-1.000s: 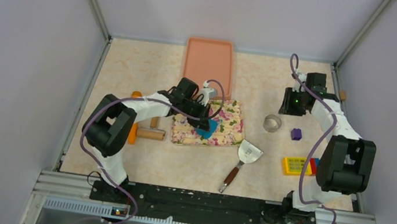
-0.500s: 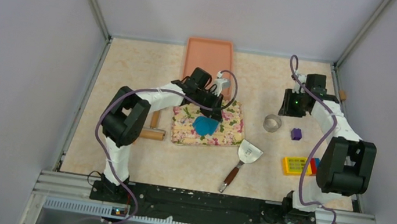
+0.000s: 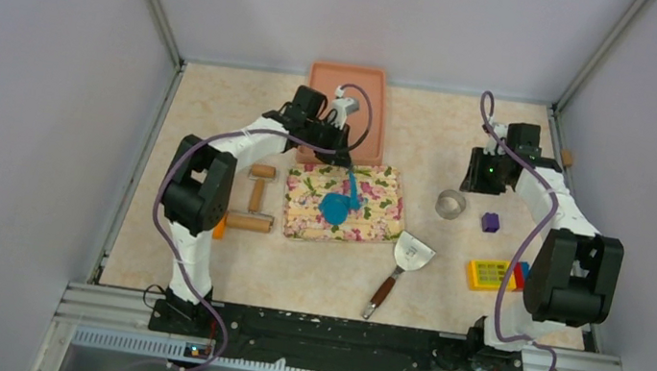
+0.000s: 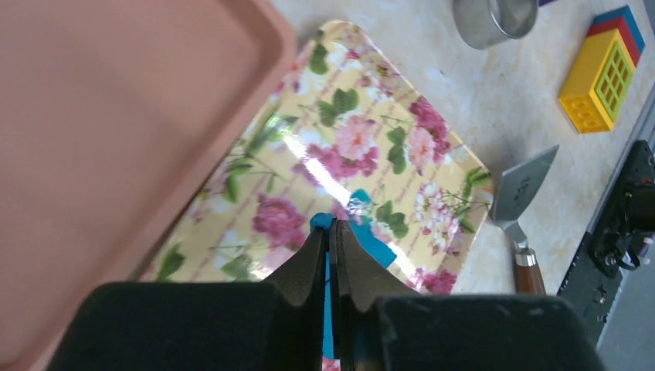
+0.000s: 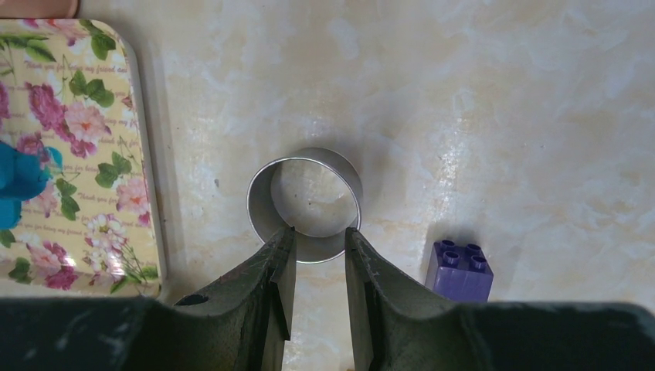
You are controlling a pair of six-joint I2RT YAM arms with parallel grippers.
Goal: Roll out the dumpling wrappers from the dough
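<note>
Dough (image 4: 371, 246) pinched, partly hidden behind left fingers (image 4: 305, 267)

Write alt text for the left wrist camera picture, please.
The left gripper, shut, pinches the edge of the blue dough above a flowered tray. A pink tray fills the left side; a metal ring, a yellow toy brick and a spatula lie at the right.

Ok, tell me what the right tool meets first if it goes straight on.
Most likely the metal ring, lying on the table directly ahead of the right tool, its near rim in line with the open jaws. Depth is unclear.
</note>
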